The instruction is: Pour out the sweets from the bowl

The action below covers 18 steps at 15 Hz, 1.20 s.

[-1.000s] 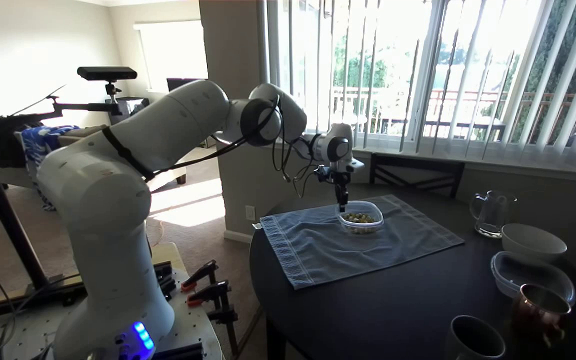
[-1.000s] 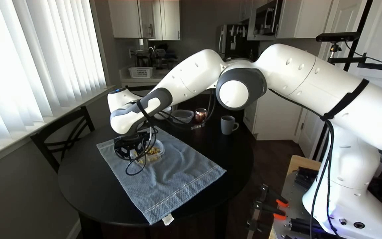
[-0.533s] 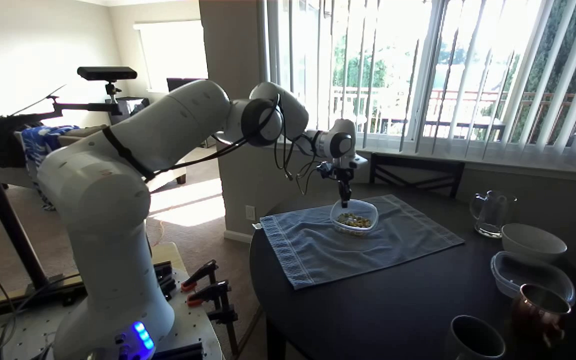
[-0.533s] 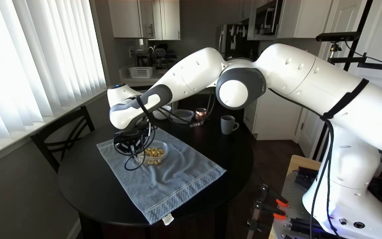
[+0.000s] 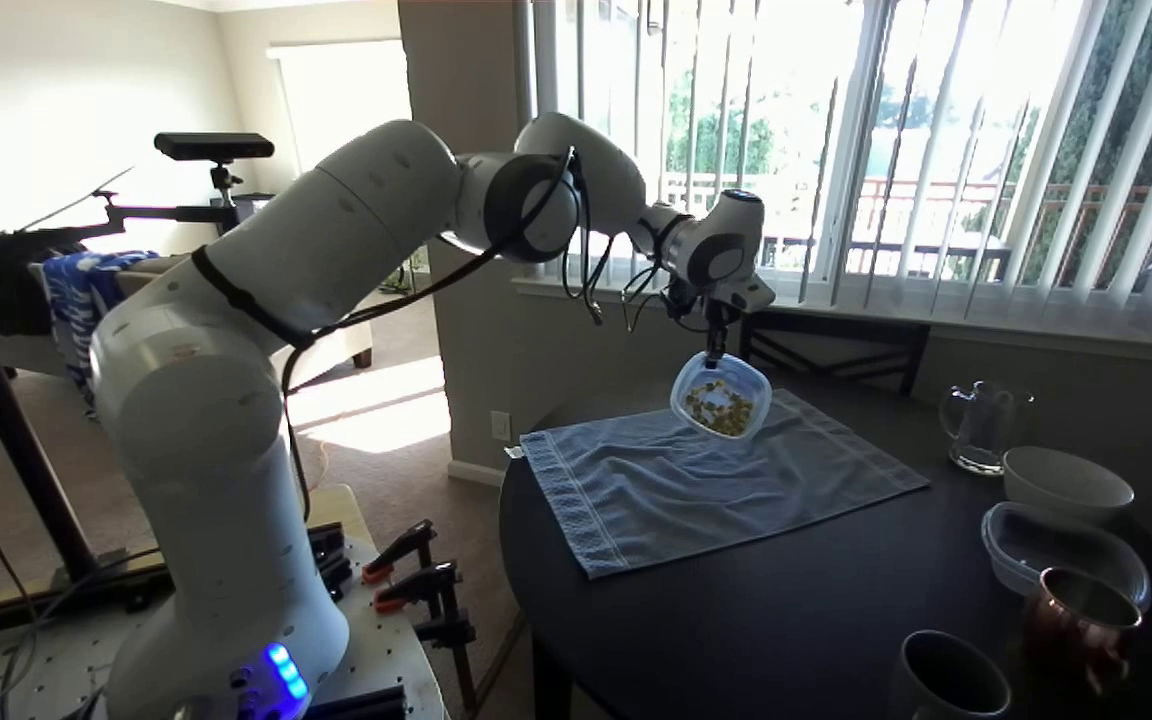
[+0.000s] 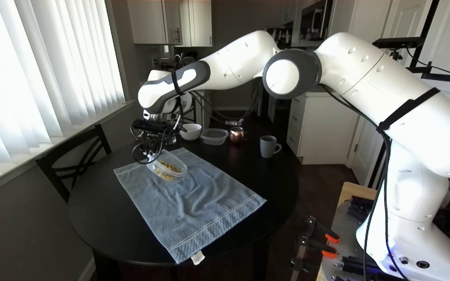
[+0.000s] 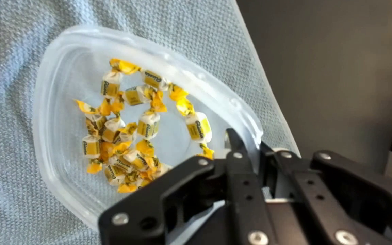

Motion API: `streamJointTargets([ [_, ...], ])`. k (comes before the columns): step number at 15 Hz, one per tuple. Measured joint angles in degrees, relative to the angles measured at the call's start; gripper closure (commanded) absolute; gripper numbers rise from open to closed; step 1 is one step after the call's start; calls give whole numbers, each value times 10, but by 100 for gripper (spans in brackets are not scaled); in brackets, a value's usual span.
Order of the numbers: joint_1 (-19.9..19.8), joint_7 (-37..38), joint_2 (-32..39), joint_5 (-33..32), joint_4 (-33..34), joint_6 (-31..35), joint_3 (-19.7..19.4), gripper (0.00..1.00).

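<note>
The bowl (image 5: 750,378) is a translucent, pale plastic container. It hangs tilted above the towel in both exterior views, also here (image 6: 174,157). The sweets (image 7: 136,156) are small pieces in yellow and white wrappers. They lie inside the bowl, gathered toward the side away from the grip; they also show in both exterior views (image 5: 721,408) (image 6: 169,167). My gripper (image 7: 248,143) is shut on the bowl's rim, one finger inside and one outside the wall. In an exterior view the gripper (image 5: 713,360) is at the bowl's upper edge. In the wrist view the fingers hide the bowl's lower right part.
A blue-grey towel (image 5: 656,500) lies on the round dark table (image 5: 736,610). A glass mug (image 5: 986,430), a white bowl (image 5: 1066,485), another clear container (image 5: 1016,560), a copper mug (image 5: 1081,630) and a grey mug (image 6: 268,146) stand on the table. A chair (image 6: 76,160) stands by the window.
My gripper has risen with the bowl in its grip. The bowl has lifted off the towel and tilted, and the sweets have slid toward its lower side.
</note>
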Motion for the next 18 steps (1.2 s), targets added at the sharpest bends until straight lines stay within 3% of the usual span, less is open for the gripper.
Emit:
streamJointTargets([
  [4,-68,-66,-72,97,-90,74,56,99],
  [7,-127,-175,-104,209,-170,128,114,99],
  [12,-269,-394,-128,412,-294,197,269,99],
  [18,-460,-649,-129,581,-367,168,451,99],
])
